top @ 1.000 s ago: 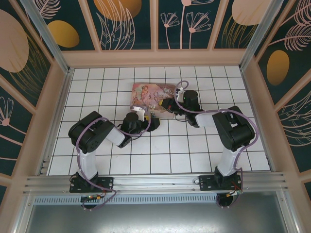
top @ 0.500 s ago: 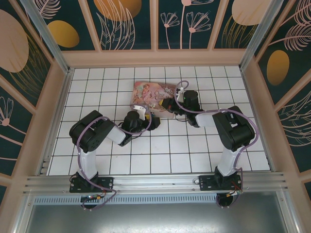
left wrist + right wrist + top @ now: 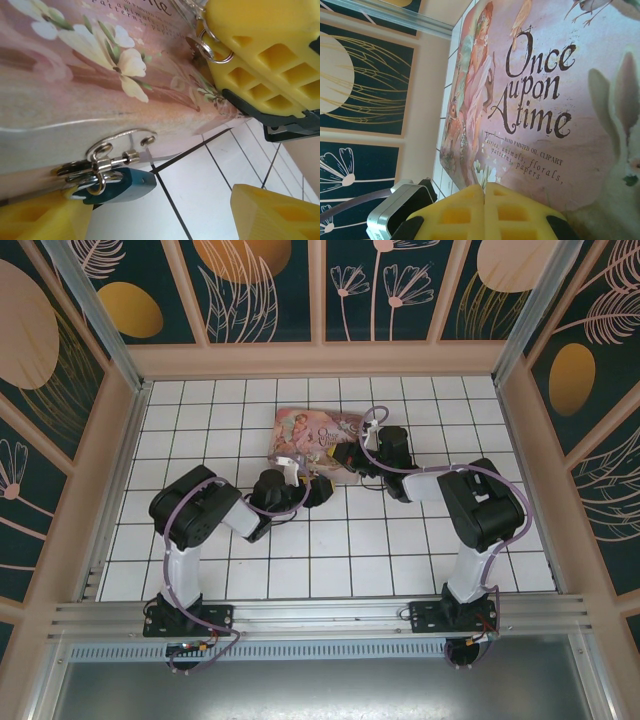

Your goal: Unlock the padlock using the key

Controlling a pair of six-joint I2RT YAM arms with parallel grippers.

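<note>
Currently, the left claw (image 3: 157, 205) is held wide, with the padlock (image 3: 117, 185) seen just beside one finger, hung from the hasp (image 3: 122, 142) on the tin box (image 3: 75, 100), above the tiled counter (image 3: 210, 175). The right claw (image 3: 485, 200) is clamped on the key (image 3: 202, 44) over the lid.

The tin (image 3: 310, 435) blocks the table's (image 3: 330, 560) far middle. 2 grippers crowd its near edge: the left gripper (image 3: 160, 215) straddles the padlock (image 3: 117, 184) with fingers parted, and the right gripper (image 3: 485, 207), closed, sits over the lid beside it. The left and right edges and both far corners are free.
</note>
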